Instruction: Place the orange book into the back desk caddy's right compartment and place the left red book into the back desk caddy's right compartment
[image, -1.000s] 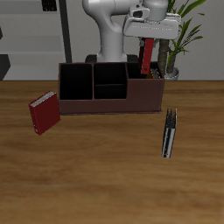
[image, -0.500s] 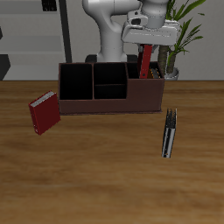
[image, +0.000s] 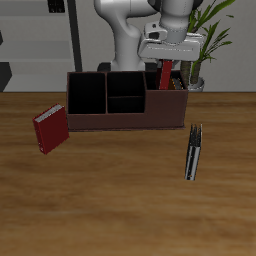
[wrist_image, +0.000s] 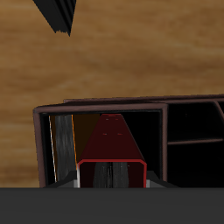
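My gripper (image: 166, 60) hangs over the end section of the back desk caddy (image: 126, 102), closed narrowly on the top of the left red book (image: 165, 76). The fingers sit against the book's two covers, so the gap between them is only the book's thickness. The book stands nearly upright, directly below the gripper, with its lower part down inside the right compartment (image: 171, 91); I cannot tell whether its bottom edge touches the floor of the bin.

Through the wrist view I look straight down the red book (wrist_image: 112, 149) into that compartment (wrist_image: 103, 144). The orange book (wrist_image: 64, 140) stands just beside it, leaning against the compartment's end wall.

Well away from the gripper, the other red book (image: 51, 129) stands on the table (image: 120, 200) before the caddy's opposite end. A thin black-and-grey book (image: 194, 151) stands on the table, towards the front edge from the gripper.
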